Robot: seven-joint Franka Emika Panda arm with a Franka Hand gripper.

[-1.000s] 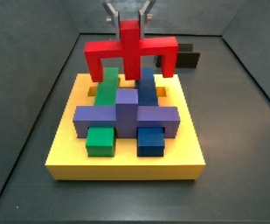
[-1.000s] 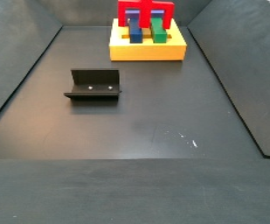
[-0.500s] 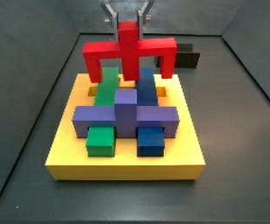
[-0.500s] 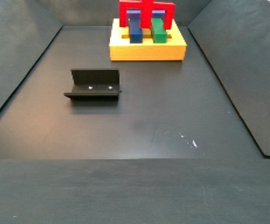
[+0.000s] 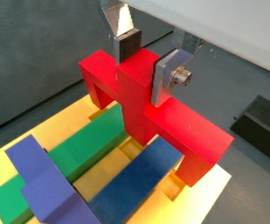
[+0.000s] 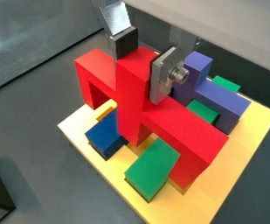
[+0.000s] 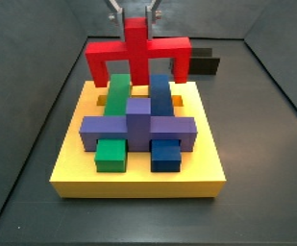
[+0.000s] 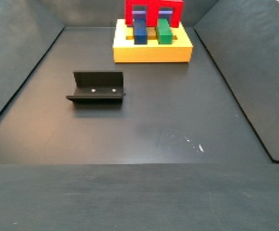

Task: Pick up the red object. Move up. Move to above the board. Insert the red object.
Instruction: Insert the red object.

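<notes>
My gripper [image 7: 136, 13] is shut on the central upright tab of the red object [image 7: 137, 56], an arch with three legs pointing down. It hangs over the far end of the yellow board [image 7: 137, 179], its legs straddling the green bar [image 7: 113, 100] and the blue bar [image 7: 160, 97]. The purple cross piece [image 7: 137, 126] lies across the bars nearer the camera. In both wrist views the fingers [image 5: 172, 75] [image 6: 164, 77] clamp the red tab [image 5: 140, 98] [image 6: 134, 96] above the board [image 5: 65, 121] [image 6: 256, 129]. The red object [image 8: 152, 13] and board [image 8: 153, 52] also show in a side view.
The dark fixture [image 8: 97, 87] stands on the dark floor left of centre, apart from the board; it shows behind the board in a side view [image 7: 206, 63]. Grey walls enclose the floor on the sides and back.
The gripper and the red object have shifted slightly up or toward the board's far end. Nothing else has moved.
</notes>
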